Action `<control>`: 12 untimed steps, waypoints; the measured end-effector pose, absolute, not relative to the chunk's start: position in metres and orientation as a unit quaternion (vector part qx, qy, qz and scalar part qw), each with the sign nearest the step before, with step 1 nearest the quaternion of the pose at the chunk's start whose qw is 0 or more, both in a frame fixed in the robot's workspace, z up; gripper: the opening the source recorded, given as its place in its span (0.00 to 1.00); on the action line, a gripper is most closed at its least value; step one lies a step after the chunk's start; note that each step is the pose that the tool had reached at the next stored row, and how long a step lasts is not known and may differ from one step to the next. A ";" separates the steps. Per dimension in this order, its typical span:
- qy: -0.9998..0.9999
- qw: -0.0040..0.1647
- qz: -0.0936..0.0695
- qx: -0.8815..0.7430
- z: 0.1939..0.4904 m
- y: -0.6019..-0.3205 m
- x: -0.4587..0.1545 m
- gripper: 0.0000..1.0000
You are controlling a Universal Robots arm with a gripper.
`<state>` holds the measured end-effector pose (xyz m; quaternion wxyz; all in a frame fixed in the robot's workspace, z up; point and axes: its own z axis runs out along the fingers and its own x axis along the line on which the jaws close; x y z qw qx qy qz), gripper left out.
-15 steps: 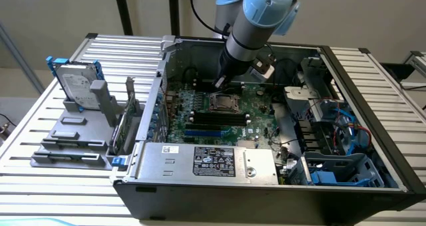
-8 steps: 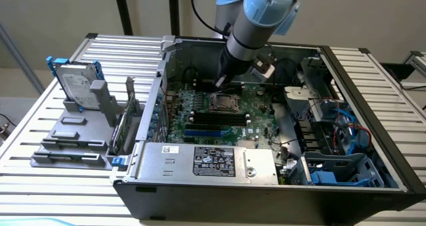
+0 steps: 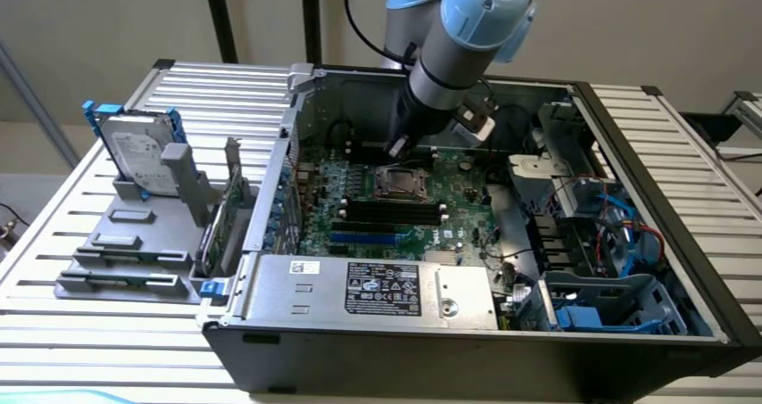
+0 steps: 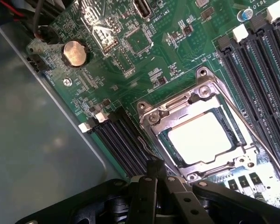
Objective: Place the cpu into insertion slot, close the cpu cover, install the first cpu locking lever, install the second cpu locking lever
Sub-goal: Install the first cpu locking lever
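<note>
The cpu lies in the insertion slot on the green motherboard, silvery face up. The cpu cover is down over it, and the chip shows through its square window. A thin metal lever runs along one side of the socket. A second thin lever runs along the side by the black memory slots. My gripper is shut with nothing between its fingers, its tip at the end of that second lever. I cannot tell whether it touches. In the exterior view the gripper hangs just above the socket.
Black memory slots flank the socket on both sides. A coin battery sits near the grey case wall. The grey power supply box fills the case front. Blue cables lie toward the exterior view's right, a hard drive outside the case.
</note>
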<state>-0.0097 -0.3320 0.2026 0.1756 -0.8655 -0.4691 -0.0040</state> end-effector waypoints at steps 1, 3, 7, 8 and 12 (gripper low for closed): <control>-0.469 0.176 -0.004 -0.866 0.202 -0.332 -0.009 0.11; -0.469 0.175 -0.004 -0.866 0.201 -0.332 -0.009 0.11; -0.469 0.175 -0.004 -0.866 0.199 -0.333 -0.007 0.11; -0.469 0.175 -0.004 -0.866 0.199 -0.333 -0.006 0.11; -0.469 0.175 -0.004 -0.866 0.197 -0.333 -0.002 0.11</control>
